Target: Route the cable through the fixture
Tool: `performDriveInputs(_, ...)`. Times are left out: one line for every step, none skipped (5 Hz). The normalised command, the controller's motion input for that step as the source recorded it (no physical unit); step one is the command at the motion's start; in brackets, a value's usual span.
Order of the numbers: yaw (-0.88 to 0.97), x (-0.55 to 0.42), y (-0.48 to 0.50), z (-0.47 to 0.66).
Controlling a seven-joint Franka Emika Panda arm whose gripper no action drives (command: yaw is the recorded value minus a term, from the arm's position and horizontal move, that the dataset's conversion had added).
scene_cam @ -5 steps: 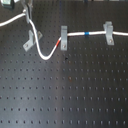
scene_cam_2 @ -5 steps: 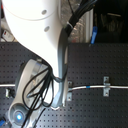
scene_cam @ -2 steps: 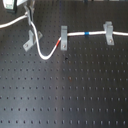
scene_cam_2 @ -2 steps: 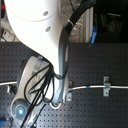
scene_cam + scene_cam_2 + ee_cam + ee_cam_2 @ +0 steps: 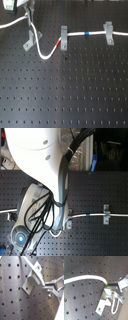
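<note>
The gripper [image 5: 21,11] is clamped on the cable [image 5: 47,54] at the first exterior view's top left, just above the askew fixture [image 5: 29,41], and the cable sags beside it, then runs rightward through two upright clips [image 5: 63,36] on the board [image 5: 65,95].

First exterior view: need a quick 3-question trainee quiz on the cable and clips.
1. True or false: in the first exterior view, the cable's blue band lies between the middle clip and the right clip.
2. The red band sits: A) just on the first exterior view's left of the middle clip; B) beyond the right clip; C) touching the blue band.
3. How many grey clips stand on the perforated board?
Key: 1 true; 2 A; 3 three.
</note>
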Motion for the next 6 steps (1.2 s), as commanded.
performDriveInputs(0.00, -0.090, 0.121, 0.19)
performDriveInputs(0.00, -0.093, 0.125, 0.18)
performDriveInputs(0.00, -0.164, 0.125, 0.27)
performDriveInputs(0.01, -0.371, 0.079, 0.17)
performDriveInputs(0.06, -0.417, -0.030, -0.03)
performDriveInputs(0.10, -0.188, -0.048, -0.06)
